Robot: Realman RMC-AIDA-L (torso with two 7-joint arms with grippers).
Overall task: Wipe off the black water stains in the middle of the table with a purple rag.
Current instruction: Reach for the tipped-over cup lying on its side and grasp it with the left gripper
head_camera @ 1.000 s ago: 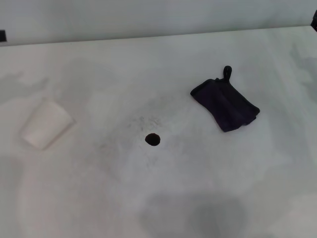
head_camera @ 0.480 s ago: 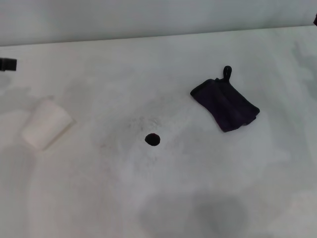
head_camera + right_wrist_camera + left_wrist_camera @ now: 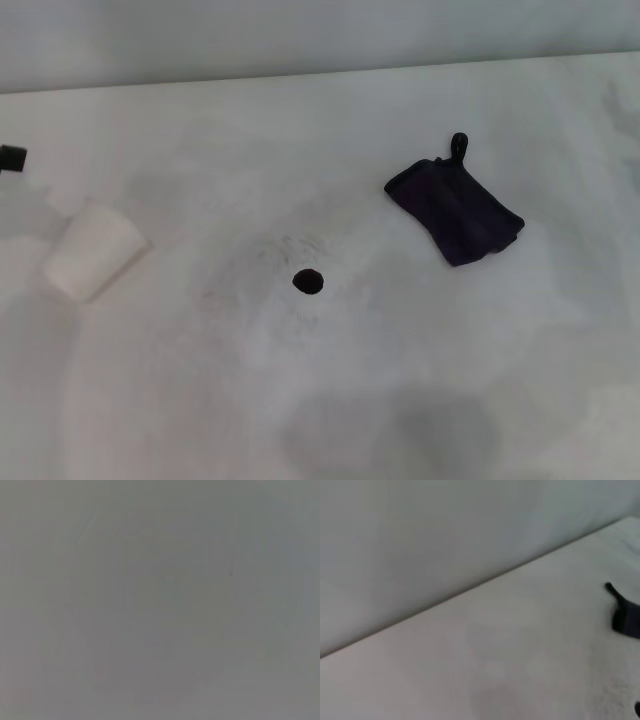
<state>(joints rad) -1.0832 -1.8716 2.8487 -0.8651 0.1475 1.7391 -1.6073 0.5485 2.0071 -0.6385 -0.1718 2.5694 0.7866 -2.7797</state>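
Observation:
The purple rag (image 3: pixel 455 208) lies folded on the white table (image 3: pixel 400 380), right of centre, its small loop pointing toward the far edge. The black water stain (image 3: pixel 308 282) is a small round blot in the middle of the table, apart from the rag. A small black part of my left gripper (image 3: pixel 10 157) shows at the left edge of the head view, far from both. The left wrist view catches the rag (image 3: pixel 626 616) and a sliver of the stain (image 3: pixel 638 709) at its border. My right gripper is out of view; the right wrist view is plain grey.
A pale translucent cup (image 3: pixel 92 250) lies on its side at the left, close to the left gripper. Faint grey speckled smudges (image 3: pixel 270 255) spread around the stain. A grey wall (image 3: pixel 300 35) runs behind the table's far edge.
The black part of the left gripper has moved nearer along the left edge, toward the cup. The dark tip of the right arm has left the top right corner. Rag, stain and cup are unmoved.

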